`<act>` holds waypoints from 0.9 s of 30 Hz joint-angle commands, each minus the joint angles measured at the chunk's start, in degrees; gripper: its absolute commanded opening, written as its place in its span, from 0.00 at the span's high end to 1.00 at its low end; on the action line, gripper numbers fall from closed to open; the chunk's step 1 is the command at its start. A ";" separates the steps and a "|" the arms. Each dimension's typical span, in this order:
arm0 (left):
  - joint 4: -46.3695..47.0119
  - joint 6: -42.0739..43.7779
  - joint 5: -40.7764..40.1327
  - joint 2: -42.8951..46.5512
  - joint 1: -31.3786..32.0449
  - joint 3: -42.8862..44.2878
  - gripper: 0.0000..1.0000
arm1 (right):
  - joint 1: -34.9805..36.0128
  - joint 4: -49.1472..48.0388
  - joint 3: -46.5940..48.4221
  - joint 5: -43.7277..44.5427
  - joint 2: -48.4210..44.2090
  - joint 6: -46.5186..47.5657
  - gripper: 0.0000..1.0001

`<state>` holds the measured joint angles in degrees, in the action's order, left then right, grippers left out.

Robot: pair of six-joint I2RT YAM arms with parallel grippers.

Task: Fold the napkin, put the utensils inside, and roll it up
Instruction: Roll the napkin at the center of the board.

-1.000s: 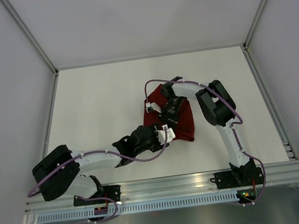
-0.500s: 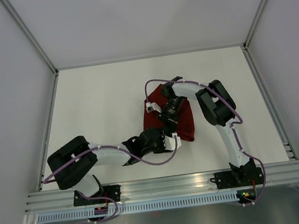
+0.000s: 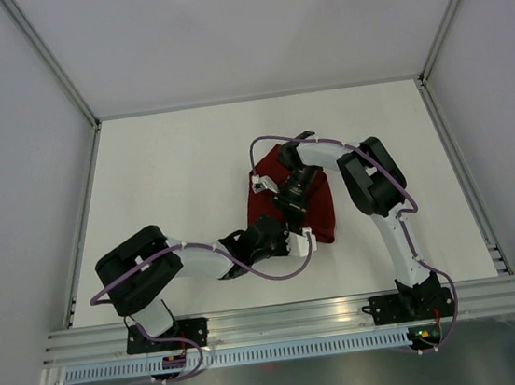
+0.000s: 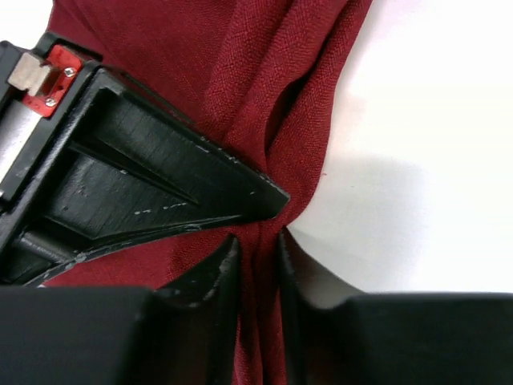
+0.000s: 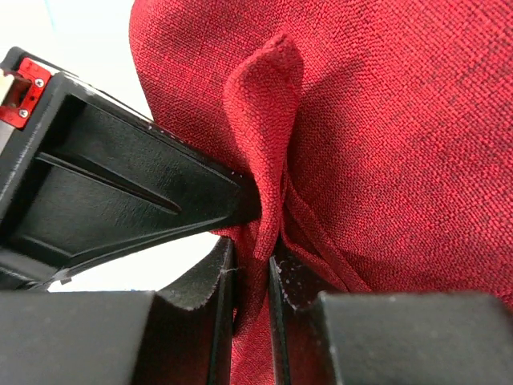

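The dark red napkin lies bunched on the white table, right of centre. My left gripper is at its near edge. In the left wrist view that gripper is shut on a narrow fold of the napkin. My right gripper reaches down onto the cloth from the far side. In the right wrist view this gripper is shut on an upright pleat of the napkin. The two grippers sit close together. The utensils are out of view.
The white table is fenced by metal rails at the left and the right. An aluminium rail carries both arm bases at the near edge. Purple cables loop over both arms.
My left arm has swung right along the napkin's near edge, and its jaws have closed from wide open onto a fold of cloth. The right arm and its grip have stayed put.
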<state>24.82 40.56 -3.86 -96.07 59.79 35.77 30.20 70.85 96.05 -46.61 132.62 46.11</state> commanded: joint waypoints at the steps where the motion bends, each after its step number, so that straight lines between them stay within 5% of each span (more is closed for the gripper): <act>1: -4.42 0.05 2.63 -1.75 -0.90 2.81 0.75 | 0.13 -5.99 -2.71 12.68 5.55 3.81 0.78; 7: -12.33 -1.88 5.26 -2.89 -1.25 6.94 0.98 | 0.04 -6.25 -3.15 12.51 5.02 3.90 0.78; 18: -27.80 -9.00 15.80 -4.56 -5.03 17.14 0.98 | -1.19 -7.83 -5.96 9.87 -4.90 1.71 0.48; 27: -36.50 -11.90 23.01 -7.64 -7.75 22.94 0.98 | -3.65 -12.57 -9.21 8.99 -13.25 -3.30 0.40</act>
<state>-6.46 32.34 13.45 -101.93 52.90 56.58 27.92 64.75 87.81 -40.97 122.67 43.94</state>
